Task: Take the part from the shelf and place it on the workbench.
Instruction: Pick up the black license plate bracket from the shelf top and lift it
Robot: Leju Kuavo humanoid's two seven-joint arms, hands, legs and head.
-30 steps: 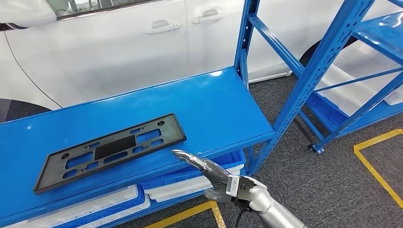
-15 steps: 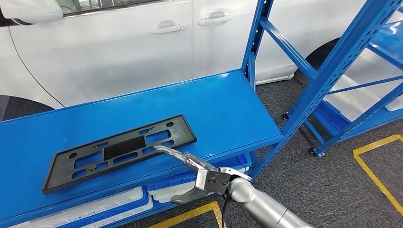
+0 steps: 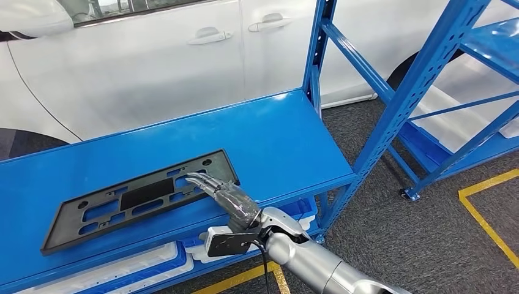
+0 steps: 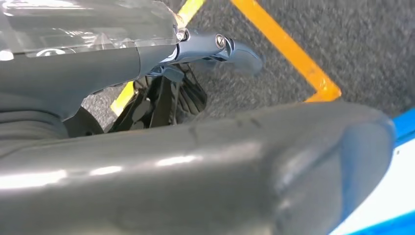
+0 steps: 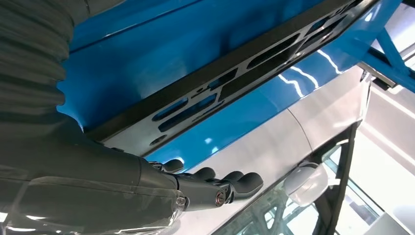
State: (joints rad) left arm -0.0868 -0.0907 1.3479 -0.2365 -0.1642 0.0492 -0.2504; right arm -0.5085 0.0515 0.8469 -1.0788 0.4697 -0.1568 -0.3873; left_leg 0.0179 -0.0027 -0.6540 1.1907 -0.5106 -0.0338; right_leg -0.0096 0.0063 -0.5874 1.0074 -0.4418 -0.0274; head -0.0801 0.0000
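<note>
Slide your right hand (image 3: pixel 227 197) a little further over the near right corner of the black part (image 3: pixel 141 195), then close the fingers around its edge before lifting. The part lies flat on the blue shelf (image 3: pixel 287 135). The hand is open, its fingers stretched over that corner, holding nothing.

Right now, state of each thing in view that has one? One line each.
black plastic part: lying flat on the blue shelf, near its front edge, not lifted.
right hand: fingers stretched out over the part's right end, nothing gripped.
left hand: hanging over the grey floor by the yellow floor line, holding nothing seen.
blue-and-white bins: stowed under the shelf.
car doors: closed.
</note>
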